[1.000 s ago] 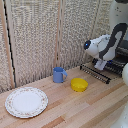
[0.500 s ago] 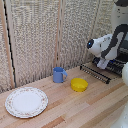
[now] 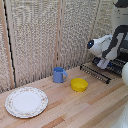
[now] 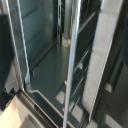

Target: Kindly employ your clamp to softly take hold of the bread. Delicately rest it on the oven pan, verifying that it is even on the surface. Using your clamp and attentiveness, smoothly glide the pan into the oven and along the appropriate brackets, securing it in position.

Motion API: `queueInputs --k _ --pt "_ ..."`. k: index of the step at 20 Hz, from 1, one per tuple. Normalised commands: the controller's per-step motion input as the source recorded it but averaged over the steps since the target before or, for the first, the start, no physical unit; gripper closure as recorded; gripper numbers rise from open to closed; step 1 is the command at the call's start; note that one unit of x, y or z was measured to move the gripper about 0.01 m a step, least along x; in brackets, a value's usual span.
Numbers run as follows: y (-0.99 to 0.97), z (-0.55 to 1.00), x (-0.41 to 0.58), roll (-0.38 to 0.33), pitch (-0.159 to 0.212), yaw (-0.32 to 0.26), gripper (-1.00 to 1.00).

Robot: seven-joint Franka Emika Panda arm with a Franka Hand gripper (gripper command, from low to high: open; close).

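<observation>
The exterior view takes in the whole wooden table [image 3: 85,107]: a white patterned plate [image 3: 26,101] at the lower left of the frame, a blue mug [image 3: 59,75] near the centre, and a round yellow bowl [image 3: 78,84] just beside the mug, toward the exterior view's right. At the right edge of the frame the white and grey robot arm [image 3: 111,42] bends down over the oven pan [image 3: 98,72], a dark rack-like tray that lies flat and juts out toward the middle of the table. Only a dark sliver of the oven [image 3: 120,64] shows behind the arm at the frame's right edge. The clamp itself is hidden behind the arm's white housing in this view, so I cannot tell whether its fingers are wide, narrow or holding anything.

The wrist view shows what the exterior view does not: the oven's interior [image 4: 47,57], with a dark grey floor, a metal wall, and bright thin metal bars [image 4: 72,60] crossing the picture in front of it. Ledges that look like side brackets [image 4: 82,65] run along one wall, though the picture is blurred there. A pale strip of wood shows at the lower left corner. The clamp's fingers show blurred at the left and right edges of this picture.

The bread cannot be made out in either view, so its place relative to the clamp cannot be told; the pan lies directly below the arm's end
</observation>
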Motion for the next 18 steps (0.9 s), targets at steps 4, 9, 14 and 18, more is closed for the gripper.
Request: queueInputs --k 4,9,14,18 --pt "0.00 0.58 0.207 0.028 0.062 0.018 -1.00" --pt "0.04 0.60 0.343 0.014 0.087 -0.038 -1.00" --pt "0.30 0.24 0.437 0.033 0.139 -0.124 -1.00" --pt "0.60 0.00 0.289 0.066 0.116 -0.009 -1.00"
